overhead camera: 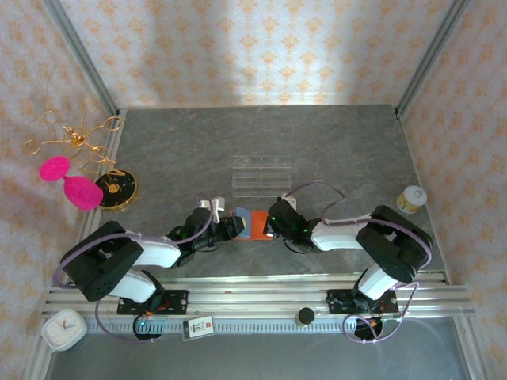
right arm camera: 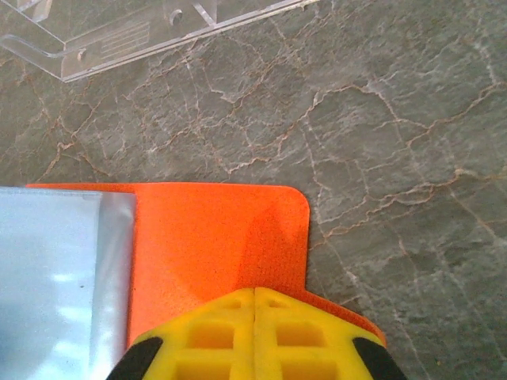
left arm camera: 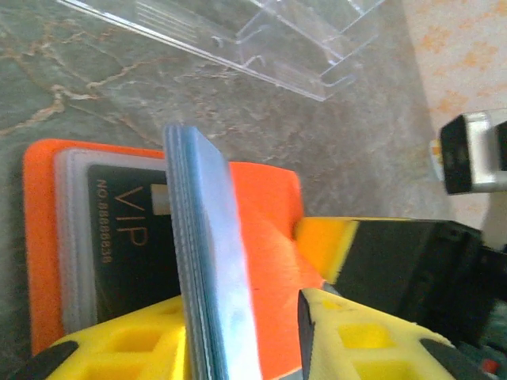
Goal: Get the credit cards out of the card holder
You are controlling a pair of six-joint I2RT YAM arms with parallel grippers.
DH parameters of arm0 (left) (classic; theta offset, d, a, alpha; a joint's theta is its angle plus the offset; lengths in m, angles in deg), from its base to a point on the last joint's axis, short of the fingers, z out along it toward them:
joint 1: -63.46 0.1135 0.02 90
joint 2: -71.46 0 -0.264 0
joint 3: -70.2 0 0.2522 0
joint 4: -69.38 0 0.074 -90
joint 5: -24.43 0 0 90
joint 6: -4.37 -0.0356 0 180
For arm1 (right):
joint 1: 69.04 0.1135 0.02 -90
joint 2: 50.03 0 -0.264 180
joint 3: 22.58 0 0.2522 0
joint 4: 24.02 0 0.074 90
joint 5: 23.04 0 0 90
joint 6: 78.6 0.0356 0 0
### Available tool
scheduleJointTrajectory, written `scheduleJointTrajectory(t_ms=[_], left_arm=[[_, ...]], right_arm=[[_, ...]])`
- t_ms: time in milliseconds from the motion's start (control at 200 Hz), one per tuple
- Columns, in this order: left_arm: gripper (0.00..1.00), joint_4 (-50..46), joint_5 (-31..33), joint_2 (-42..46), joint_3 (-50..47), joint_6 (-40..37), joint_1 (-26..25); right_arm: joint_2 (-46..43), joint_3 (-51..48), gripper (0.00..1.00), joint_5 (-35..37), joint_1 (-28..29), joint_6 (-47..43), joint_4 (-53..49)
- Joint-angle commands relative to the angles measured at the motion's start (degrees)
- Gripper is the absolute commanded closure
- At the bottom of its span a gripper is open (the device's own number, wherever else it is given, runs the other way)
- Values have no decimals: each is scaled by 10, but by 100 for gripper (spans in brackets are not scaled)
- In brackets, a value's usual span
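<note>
The orange-red card holder (overhead camera: 257,225) lies open on the table between both grippers. In the left wrist view the card holder (left arm camera: 261,214) shows a black card (left arm camera: 127,237) marked VIP under a clear sleeve on its left half. Its greyish inner panel (left arm camera: 214,261) stands up on edge between the fingers of my left gripper (left arm camera: 242,348), against the left finger, with a gap to the right one. My right gripper (right arm camera: 254,294) is shut, fingertips resting on the orange flap (right arm camera: 214,237). The teal-green card is hidden.
A clear acrylic slotted rack (overhead camera: 261,176) stands just behind the holder. At the left edge are pink pieces (overhead camera: 79,190), gold wire and a black disc (overhead camera: 117,187). A white jar (overhead camera: 411,198) stands at the right. A metal rail (overhead camera: 253,297) runs along the near edge.
</note>
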Motion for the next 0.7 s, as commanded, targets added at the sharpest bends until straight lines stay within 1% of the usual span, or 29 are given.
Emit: scheduleJointTrajectory(t_ms=[0,70,240,320,390,476,546,626,696], left_arm=[[74,26,-12,11,-6,8,-3],[79,30,-12,5,-6,10,-3],[79,21,-5,19,-12,13,-3],[81,10,2,30,-14,12,-3],[80,1,5,40,-14,11,-3],[75,-7,12,56,-16,9,-3],[76,-21,20,67,-16,4,-3],[79,-32,26,75,-15,-2,-3],[86,-41,29,75,-12,-7,-2]], right_arm=[[24,-12,100,1,-5,-16,-38],[25,-12,100,-3,-5,-17,-34],[19,-14,100,-26,-5,-32,-15],[15,-12,100,-30,-5,-41,-13],[13,-9,100,-35,-5,-46,-12],[13,-5,100,-40,-5,-51,-12],[14,-4,100,-42,-5,-52,-12],[16,-3,100,-45,-5,-53,-11],[17,-2,100,-47,-5,-53,-10]])
